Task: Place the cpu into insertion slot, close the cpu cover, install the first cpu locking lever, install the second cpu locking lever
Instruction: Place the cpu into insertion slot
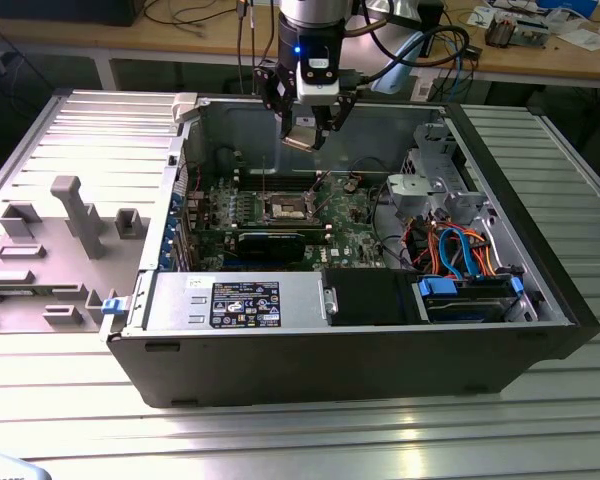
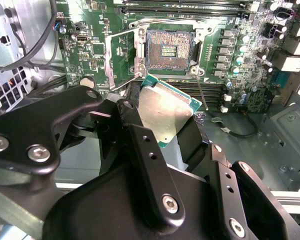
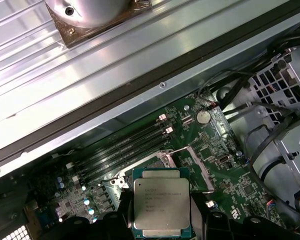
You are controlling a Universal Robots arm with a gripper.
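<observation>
Black gripper [image 2: 160,120] pinches the flat, silvery-topped, green-edged cpu [image 2: 166,111] above the uncovered insertion slot [image 2: 170,50].

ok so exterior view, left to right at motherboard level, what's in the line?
grey fixture blocks → blue clips on the case wall → insertion slot → silver drive cage

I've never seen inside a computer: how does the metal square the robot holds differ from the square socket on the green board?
The cpu has a smooth silvery-tan top; the insertion slot has a dark centre inside a silvery rim. The cpu is held in the gripper, off the green board; the insertion slot sits fixed on that board, empty. Both are square.
</observation>
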